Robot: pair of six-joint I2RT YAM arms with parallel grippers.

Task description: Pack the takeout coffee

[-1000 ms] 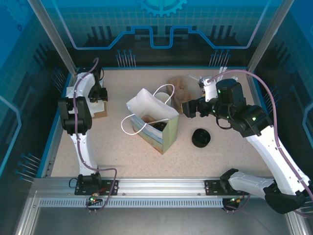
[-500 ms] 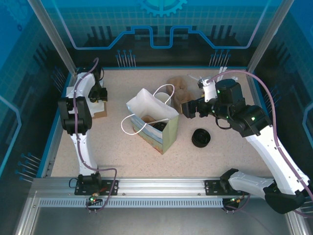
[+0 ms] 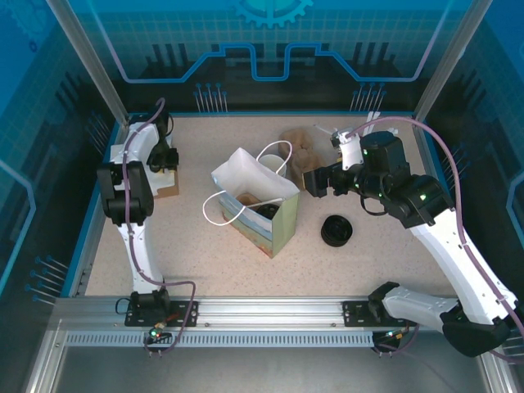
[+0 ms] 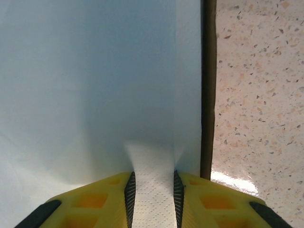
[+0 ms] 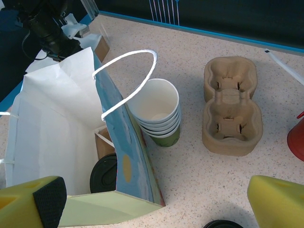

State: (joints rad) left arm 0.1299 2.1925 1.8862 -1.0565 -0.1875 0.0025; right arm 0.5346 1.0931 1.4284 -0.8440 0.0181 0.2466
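The paper bag (image 3: 255,205) stands open mid-table, white inside (image 5: 52,118). At its bottom sits a cup under a black lid (image 5: 103,173), the takeout coffee; its wall is hidden. It shows dark inside the bag from above (image 3: 264,210). My right gripper (image 3: 315,182) hangs open just right of the bag, with nothing between its yellow fingers (image 5: 280,202). At the far left, my left gripper (image 3: 168,162) is over a brown napkin box (image 3: 168,187). Its pads (image 4: 129,190) are closing on a raised fold of white embossed napkin (image 4: 152,166).
A stack of green cups with white insides (image 5: 159,114) stands against the bag's far side. Beside it lies a brown pulp cup carrier (image 5: 232,111). A stack of black lids (image 3: 336,231) sits right of the bag. Something red (image 5: 297,135) shows at the right edge.
The left jaws have narrowed onto the napkin. Both arms and the bag have stayed almost still.
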